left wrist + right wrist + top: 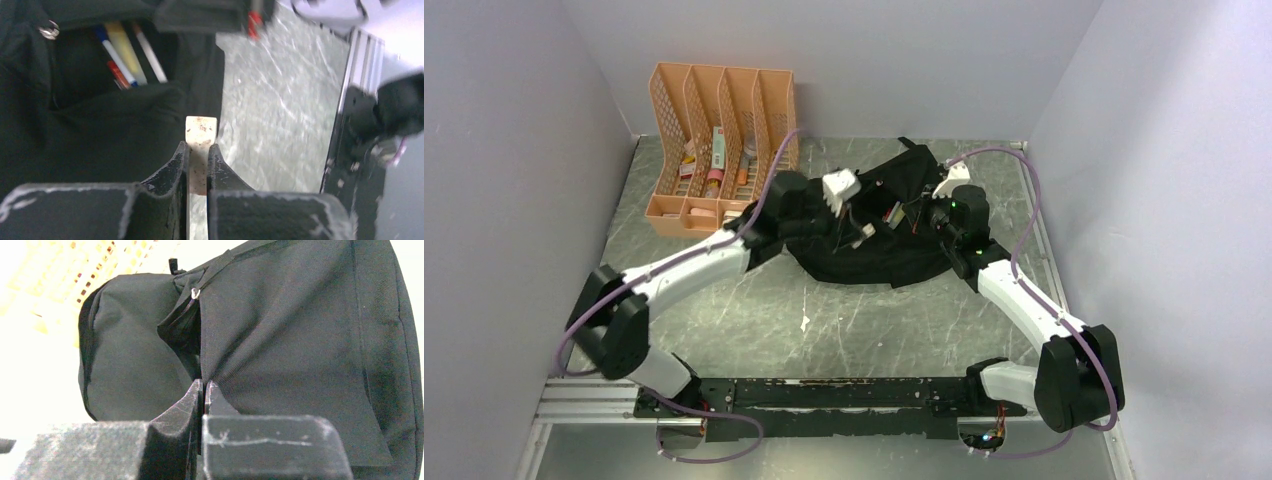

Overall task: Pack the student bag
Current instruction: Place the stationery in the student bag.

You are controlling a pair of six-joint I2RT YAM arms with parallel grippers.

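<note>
black student bag (300,340) fabric is pinched in the shut right gripper (204,390), likely keeping the pocket (90,65) ahead of the left gripper (199,150) open for its clamped cream strip (201,131).

Peach lattice organizer (672,110) sits at the far left of the grey marbled tabletop (824,320), back near the wall. It has four upright slots and low tray compartments in front. A white-green box (721,148) stands in a middle slot; the other small pink and orange items there are too small to identify. White scrap (805,322) lies mid-tabletop, well apart from the organizer. Black base plate (844,392) runs along the near edge. Pale grey walls (514,150) enclose three sides.
</note>
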